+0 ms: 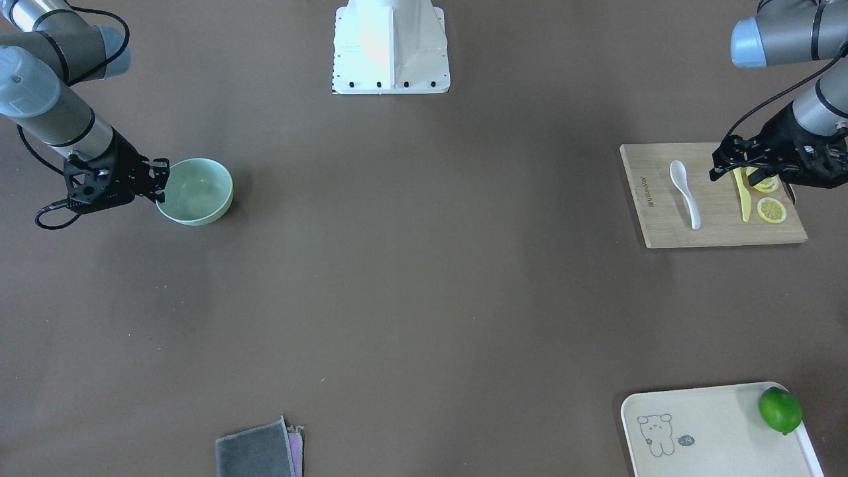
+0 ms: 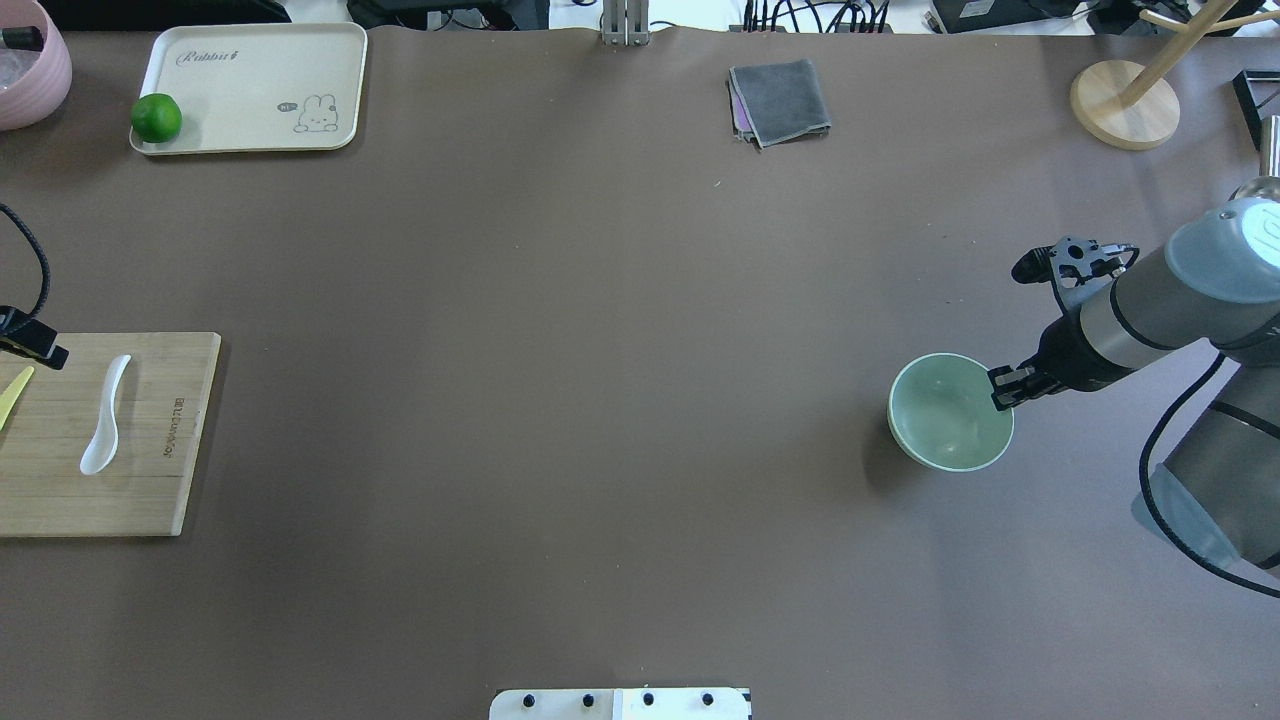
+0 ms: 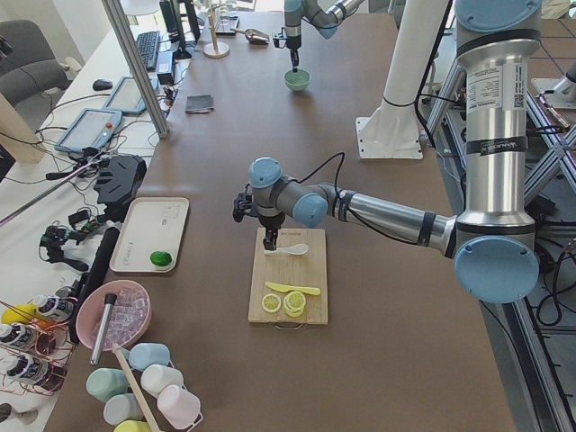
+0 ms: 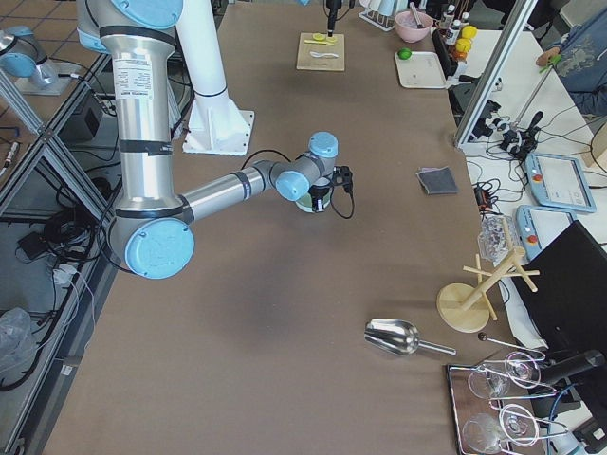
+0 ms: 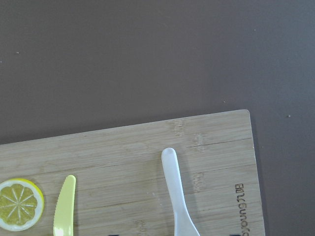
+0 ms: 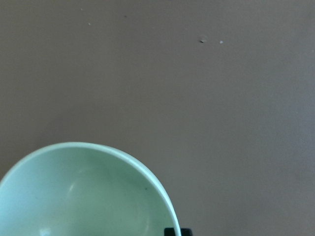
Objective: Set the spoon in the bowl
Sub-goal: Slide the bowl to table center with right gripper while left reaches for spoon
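Note:
The white spoon lies on a wooden cutting board at the table's left end, scoop toward the robot; it also shows in the overhead view and the left wrist view. My left gripper hovers open over the board's edge, above the spoon and to one side of the yellow knife. The mint-green bowl stands far off at the right end. My right gripper is shut on the bowl's rim. I cannot tell whether the bowl is lifted.
Lemon slices lie on the board next to the knife. A cream tray with a lime sits at the far left corner. A folded grey cloth lies at the far edge. A wooden stand is at the far right.

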`<action>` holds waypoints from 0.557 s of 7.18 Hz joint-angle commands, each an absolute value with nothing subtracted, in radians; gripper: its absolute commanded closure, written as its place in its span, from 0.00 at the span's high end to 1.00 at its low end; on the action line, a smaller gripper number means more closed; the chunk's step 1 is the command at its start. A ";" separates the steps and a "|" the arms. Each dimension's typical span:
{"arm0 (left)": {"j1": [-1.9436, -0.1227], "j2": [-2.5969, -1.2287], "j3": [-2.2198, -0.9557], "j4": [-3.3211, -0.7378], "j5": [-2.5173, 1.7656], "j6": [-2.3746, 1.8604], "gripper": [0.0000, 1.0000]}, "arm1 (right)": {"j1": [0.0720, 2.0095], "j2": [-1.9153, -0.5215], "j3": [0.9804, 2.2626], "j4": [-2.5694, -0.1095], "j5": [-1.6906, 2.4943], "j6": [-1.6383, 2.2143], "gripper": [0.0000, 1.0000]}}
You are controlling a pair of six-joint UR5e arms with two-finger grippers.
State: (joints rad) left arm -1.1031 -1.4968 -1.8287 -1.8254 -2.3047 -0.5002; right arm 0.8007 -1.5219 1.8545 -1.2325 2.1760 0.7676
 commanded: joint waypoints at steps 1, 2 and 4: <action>-1.075 -1.529 -1.784 -1.832 -2.296 -0.514 0.71 | 0.793 -1.438 1.865 -1.244 2.180 0.864 0.00; -1.062 -1.537 -1.773 -1.836 -2.290 -0.514 0.71 | 0.757 -1.389 1.868 -1.244 2.178 0.971 0.00; -1.028 -1.569 -1.743 -1.853 -2.272 -0.577 0.71 | 0.663 -1.306 1.868 -1.244 2.137 1.122 0.00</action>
